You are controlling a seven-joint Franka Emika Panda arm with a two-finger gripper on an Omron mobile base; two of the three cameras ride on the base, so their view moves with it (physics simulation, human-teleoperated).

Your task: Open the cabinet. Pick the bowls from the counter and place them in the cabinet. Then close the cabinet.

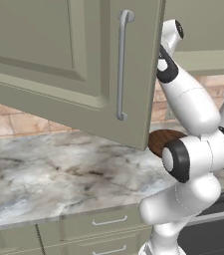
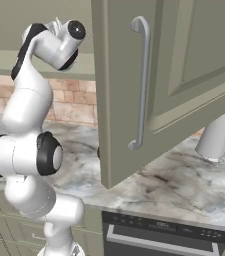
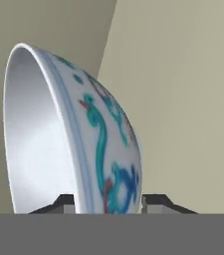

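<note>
Because the cabinet [image 1: 73, 64] door is hanging wide open, the arm is reaching up behind it to shelve the white bowl [image 3: 78, 139]. The gripper [image 3: 108, 201] is straddling the bowl's rim, one fingertip [image 3: 63, 201] either side; whether it is pinching or letting go, I cannot tell. The brown bowl [image 1: 161, 139] is waiting on the counter [image 1: 49, 169].
</note>
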